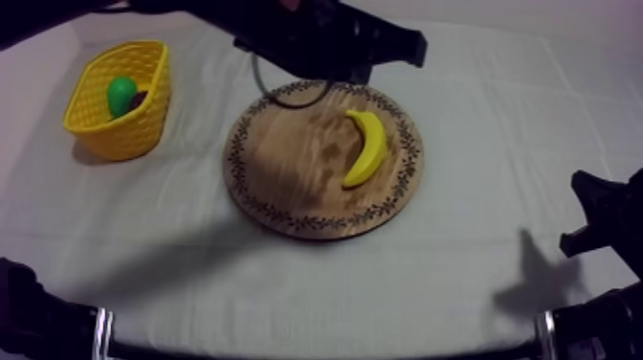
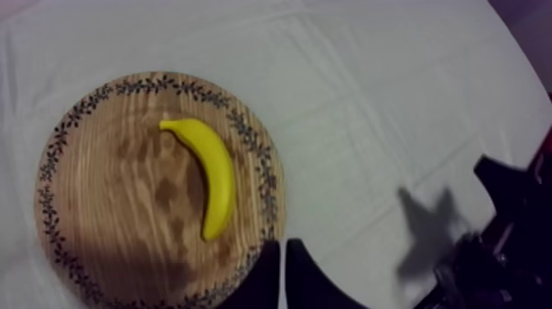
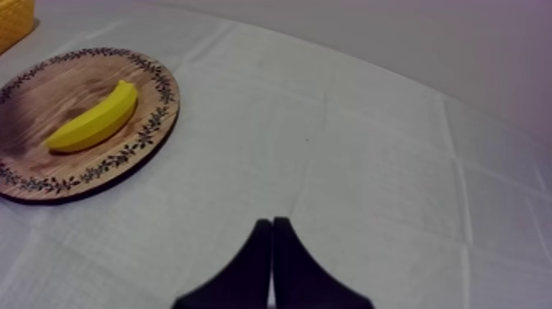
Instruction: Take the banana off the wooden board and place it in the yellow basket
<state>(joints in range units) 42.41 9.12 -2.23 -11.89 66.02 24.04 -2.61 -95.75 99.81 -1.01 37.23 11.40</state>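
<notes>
Top view: round grainy wooden board (image 1: pixel 287 168), leaf-patterned rim; smooth curved banana (image 1: pixel 366 146) on it; latticed yellow basket (image 1: pixel 144 124) left of board, green fruit (image 1: pixel 121 94) inside.
Left wrist view: our left gripper (image 2: pixel 283 251) closed, empty, at board's rim; banana near, untouched.
Right wrist view: our right gripper (image 3: pixel 273 230) closed, empty, well apart from board.

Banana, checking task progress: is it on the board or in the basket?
On the board. The banana lies flat on the wooden board; the yellow basket stands apart, off the board.
</notes>
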